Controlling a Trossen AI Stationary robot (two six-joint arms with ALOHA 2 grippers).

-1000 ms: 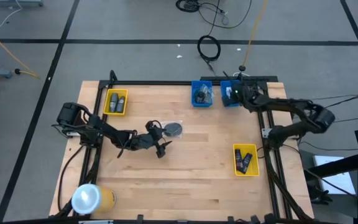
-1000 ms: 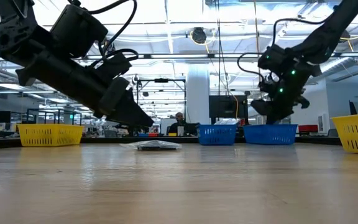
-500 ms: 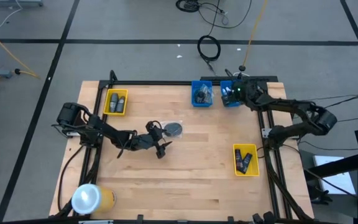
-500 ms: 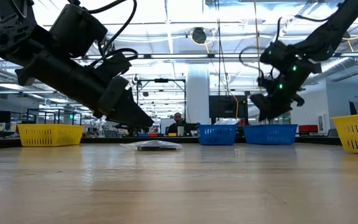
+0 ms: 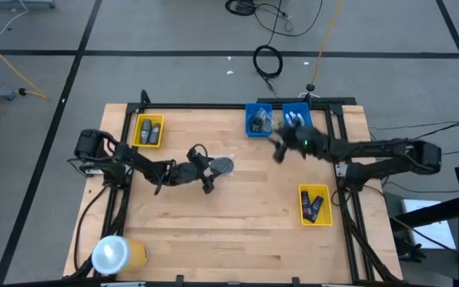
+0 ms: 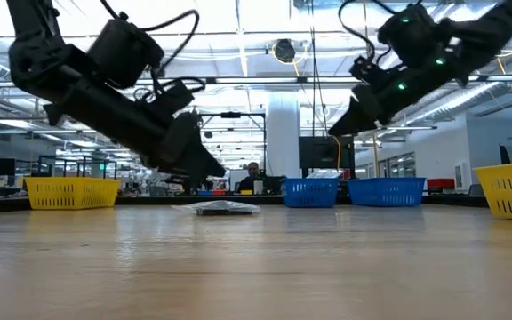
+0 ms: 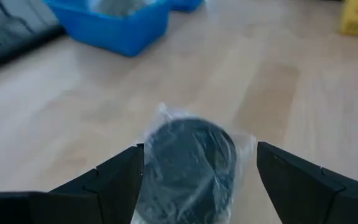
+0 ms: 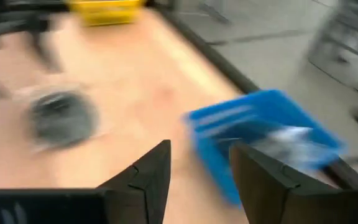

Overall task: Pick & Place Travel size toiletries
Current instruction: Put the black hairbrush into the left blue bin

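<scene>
Wooden table [image 5: 237, 207] is carrying 1 bagged grey disc [image 5: 224, 166]; left gripper [image 5: 206, 177] is sitting spread beside it. Right gripper [image 5: 278, 149] is hovering, spread.

Counted: two blue bins [image 5: 258, 119], two yellow bins [image 5: 148, 131], one bagged grey disc [image 5: 224, 165] on the table, one yellow tub [image 5: 118, 254], two arms.

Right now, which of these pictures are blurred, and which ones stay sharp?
Right wrist view: strongly smeared; the blue bin and the bagged grey disc are streaks. High view: only the right hand is blurred, the table is sharp. Left wrist view: slightly soft, with the disc between the open fingers.
</scene>
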